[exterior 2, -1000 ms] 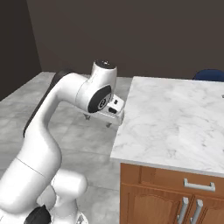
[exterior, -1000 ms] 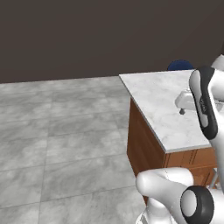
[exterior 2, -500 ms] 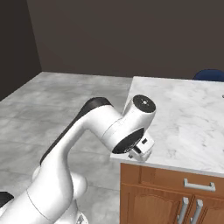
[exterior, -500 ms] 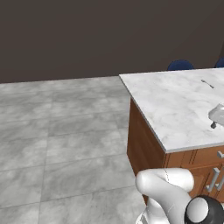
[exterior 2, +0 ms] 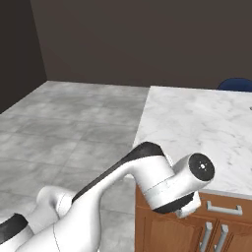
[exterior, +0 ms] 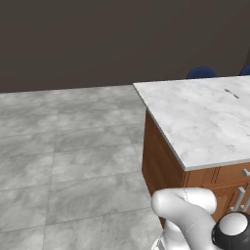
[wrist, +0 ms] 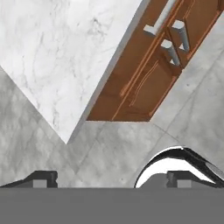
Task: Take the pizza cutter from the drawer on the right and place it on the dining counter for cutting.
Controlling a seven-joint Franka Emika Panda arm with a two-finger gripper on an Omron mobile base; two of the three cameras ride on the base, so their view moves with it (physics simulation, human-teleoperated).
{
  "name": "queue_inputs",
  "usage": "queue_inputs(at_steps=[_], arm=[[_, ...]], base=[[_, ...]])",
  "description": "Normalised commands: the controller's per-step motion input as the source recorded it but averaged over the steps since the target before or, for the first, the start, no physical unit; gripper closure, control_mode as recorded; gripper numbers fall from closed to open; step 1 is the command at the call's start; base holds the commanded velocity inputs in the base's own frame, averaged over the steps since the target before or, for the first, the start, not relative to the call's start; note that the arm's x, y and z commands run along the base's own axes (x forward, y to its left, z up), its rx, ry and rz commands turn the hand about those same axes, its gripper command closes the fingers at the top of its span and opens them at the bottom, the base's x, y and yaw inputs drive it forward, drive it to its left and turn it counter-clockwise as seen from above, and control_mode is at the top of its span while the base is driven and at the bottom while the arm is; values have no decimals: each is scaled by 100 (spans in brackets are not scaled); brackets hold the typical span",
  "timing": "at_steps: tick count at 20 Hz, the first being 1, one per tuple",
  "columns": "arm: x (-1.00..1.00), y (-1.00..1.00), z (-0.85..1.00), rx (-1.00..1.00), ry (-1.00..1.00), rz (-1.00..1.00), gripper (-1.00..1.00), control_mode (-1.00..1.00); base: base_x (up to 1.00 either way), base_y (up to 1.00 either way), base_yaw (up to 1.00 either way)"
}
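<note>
Pizza cutter cannot be made out for certain in these pictures; a small thin dark thing (exterior: 231, 93) lies far back on the marble top in the left base view, too small to name. The table (exterior: 195, 122), a white veined slab over a brown wooden body, stands to the right of the open grey tiled floor (exterior: 63, 146), with a dark wall (exterior: 97, 39) behind. Two blue chair backs (exterior: 201, 73) rise beyond its far edge. The right base view shows the arm's white wrist (exterior 2: 167, 184) bent low, right in front of the table's near corner and covering part of the wooden front, where a drawer with a bar handle (exterior 2: 224, 208) sits closed above cupboard doors. The hand view looks down past that corner at the door handles (wrist: 174, 43) and the floor. The pincer (wrist: 111, 178) stands wide, its two tips far apart, holding nothing
</note>
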Motion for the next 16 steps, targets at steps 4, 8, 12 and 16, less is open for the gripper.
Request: queue_inputs(at_steps=[4, 8, 12, 16], arm=[[0, -32, -33, 11, -18, -18, -100, -100], [0, -27, -27, 9, -14, -12, -100, -100], [0, -43, -41, 10, -11, -10, -100, -100], [0, -61, -51, 15, -5, -15, -100, -100]], base=[[0, 0, 0], [0, 0, 0], [0, 0, 0], [0, 0, 0]])
